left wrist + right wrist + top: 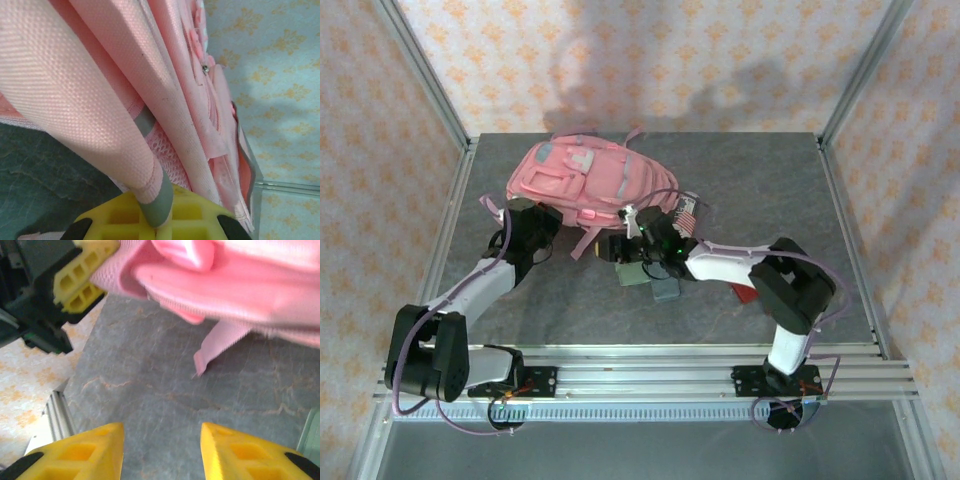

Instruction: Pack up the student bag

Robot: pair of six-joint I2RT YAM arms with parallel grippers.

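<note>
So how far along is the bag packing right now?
Early. Done: the left gripper is clamped on a fabric edge of the student bag. In hand: the right gripper hangs open and empty above the table. Left: small items lie on the table beside the bag, so packing looks unstarted.

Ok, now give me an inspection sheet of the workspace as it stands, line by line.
Surface: grey marbled table top, no spills seen.
Job's things: student bag, a pink backpack lying far middle-left with its front pockets up.
Clutter: pale green block and grey block beside the right arm's wrist; flag-pattern item by the bag. What they are is unclear.
Grippers: left gripper shut on the bag's grey-trimmed fabric; right gripper open above bare table, holding nothing.
Cables: purple cables run along both arms; no snag seen.
Surroundings: floral patterned walls, aluminium frame posts.
</note>
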